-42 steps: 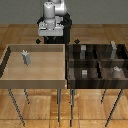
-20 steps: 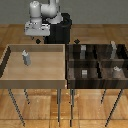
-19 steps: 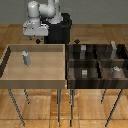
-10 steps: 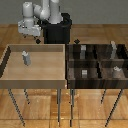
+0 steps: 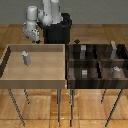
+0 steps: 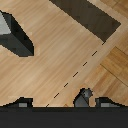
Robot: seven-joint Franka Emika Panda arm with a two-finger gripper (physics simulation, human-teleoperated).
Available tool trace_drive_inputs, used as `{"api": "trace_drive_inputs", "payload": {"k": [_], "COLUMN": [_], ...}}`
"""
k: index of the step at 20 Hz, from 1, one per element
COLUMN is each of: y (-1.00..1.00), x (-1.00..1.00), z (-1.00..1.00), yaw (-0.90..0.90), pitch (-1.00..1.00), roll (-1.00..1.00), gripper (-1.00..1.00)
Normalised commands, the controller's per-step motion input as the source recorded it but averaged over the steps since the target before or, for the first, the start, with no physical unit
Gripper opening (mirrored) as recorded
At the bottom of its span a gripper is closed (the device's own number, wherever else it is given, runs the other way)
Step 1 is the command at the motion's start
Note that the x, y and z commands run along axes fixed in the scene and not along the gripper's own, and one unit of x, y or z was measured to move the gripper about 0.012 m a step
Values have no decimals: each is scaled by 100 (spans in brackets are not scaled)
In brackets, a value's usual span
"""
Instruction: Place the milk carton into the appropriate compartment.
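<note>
The milk carton (image 5: 26, 58), small, pale grey-white and upright, stands in the light wooden bin (image 5: 6, 64) near its far left part. My gripper (image 5: 34, 40) hangs above the bin's far rim, a little behind the carton and toward the exterior view's right, not touching it. In the wrist view the carton (image 6: 12, 32) shows at the picture's edge, well away from my gripper (image 6: 64, 104). The fingertips (image 6: 20, 104) stand wide apart with nothing between them, so the gripper is open.
A dark bin (image 5: 98, 61) split into compartments stands at the exterior view's right. It holds a small grey cube (image 5: 85, 73), a tall slim grey box (image 5: 114, 49) and other small items. The robot's black base (image 5: 57, 32) sits behind both bins.
The arm has swung from in front of its base, behind the light bin's right half, toward the exterior view's left and lowered, ending over the light bin's far rim near the carton. The carton has not moved.
</note>
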Motion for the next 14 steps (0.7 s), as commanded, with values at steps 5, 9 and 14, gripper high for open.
{"api": "trace_drive_inputs", "payload": {"k": [5, 9, 14], "y": [0, -25, 0], "x": [100, 0, 40], "z": [0, 0, 0], "yaw": [0, 0, 0], "pitch": [0, 0, 0], "roll": [0, 0, 0], "gripper": [100, 100, 100]}}
